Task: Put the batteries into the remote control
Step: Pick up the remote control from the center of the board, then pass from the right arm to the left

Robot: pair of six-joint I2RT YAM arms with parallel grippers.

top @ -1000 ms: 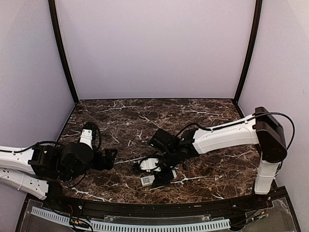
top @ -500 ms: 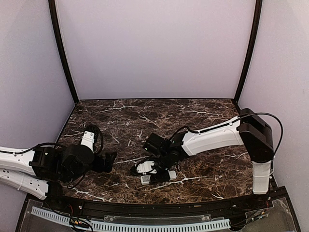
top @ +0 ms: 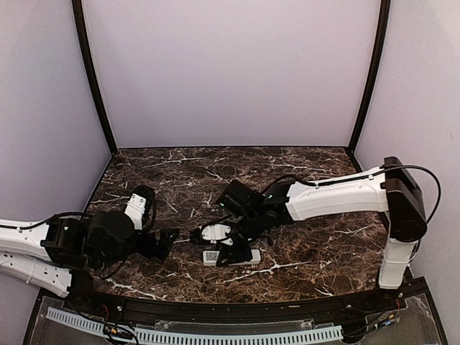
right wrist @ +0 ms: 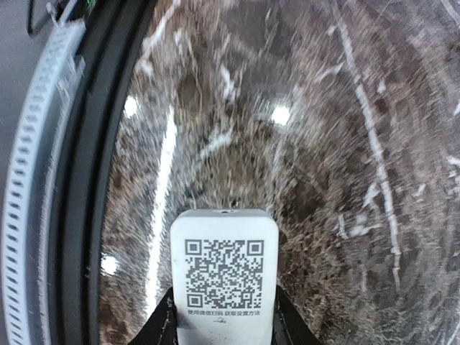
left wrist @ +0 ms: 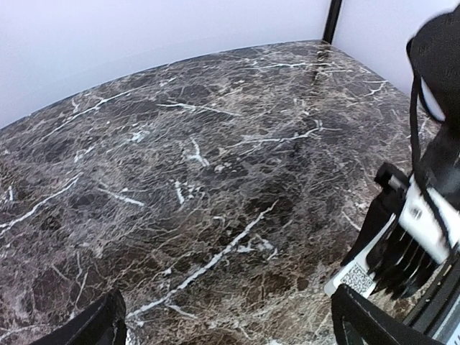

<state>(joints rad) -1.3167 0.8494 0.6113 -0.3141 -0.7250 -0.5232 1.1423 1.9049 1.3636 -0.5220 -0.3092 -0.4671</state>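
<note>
Near the front middle of the dark marbled stone worktop (top: 309,248) is the slim white rectangular plastic remote control (right wrist: 224,277), its QR-code label (right wrist: 224,273) facing the right wrist camera. The right end effector (right wrist: 224,295) clamps it around its middle, with black fingers (right wrist: 162,327) pressed against both long sides. The left end effector (left wrist: 230,334) hangs near, to its left, with fingers spread wide, gripping nothing.

The remote control (right wrist: 223,280) is white, bearing a black-and-white QR code (right wrist: 224,273). Beneath it, the tabletop (top: 309,172) is dark brown marble streaked with white veins.
</note>
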